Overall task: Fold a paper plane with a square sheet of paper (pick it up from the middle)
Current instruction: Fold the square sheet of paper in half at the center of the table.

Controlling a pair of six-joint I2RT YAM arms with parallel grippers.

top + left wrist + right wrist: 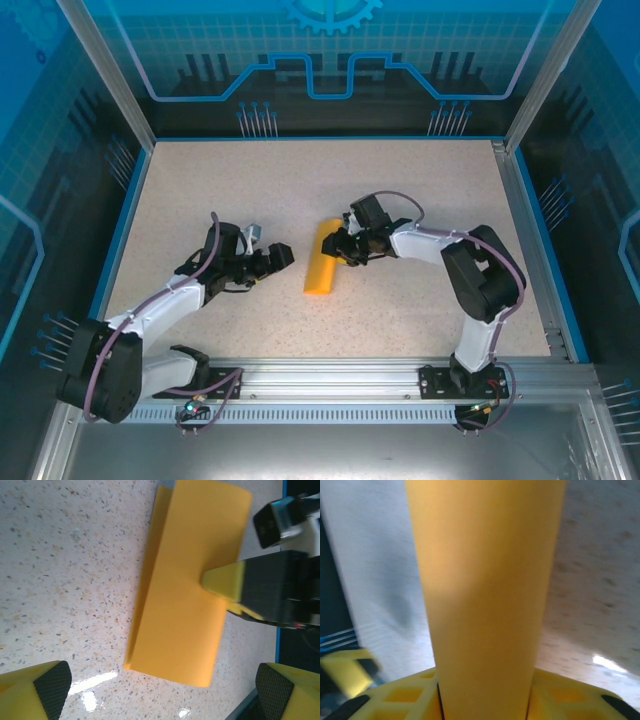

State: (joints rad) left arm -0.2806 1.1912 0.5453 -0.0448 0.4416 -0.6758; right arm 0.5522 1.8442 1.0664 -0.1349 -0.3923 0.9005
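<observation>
**Here the orange paper [322, 260] lies folded to a narrow strip between two claws**

Roughly at the middle of the speckled worktop [250, 190], the strip runs from far to near. It is slightly tilted, its far end a little to the right of its near end. In the left wrist view the orange paper [185, 595] lies flat in layers, and a lower layer shows as a thin margin along one long side.

The right claw [343, 250] is at the strip's right edge, towards the far end. One yellow finger [225, 577] rests on top of the paper there. In the right wrist view the strip [485, 580] rises from between that claw's [485, 700] two fingers. Whether they pinch the paper or merely straddle it, I cannot tell.

The left claw [275, 262] sits just left of the strip, pointing at it but apart from it. Its jaws gape wide, with one dark pad [50, 685] in each lower corner of its own view, and they have hold of nothing.
</observation>
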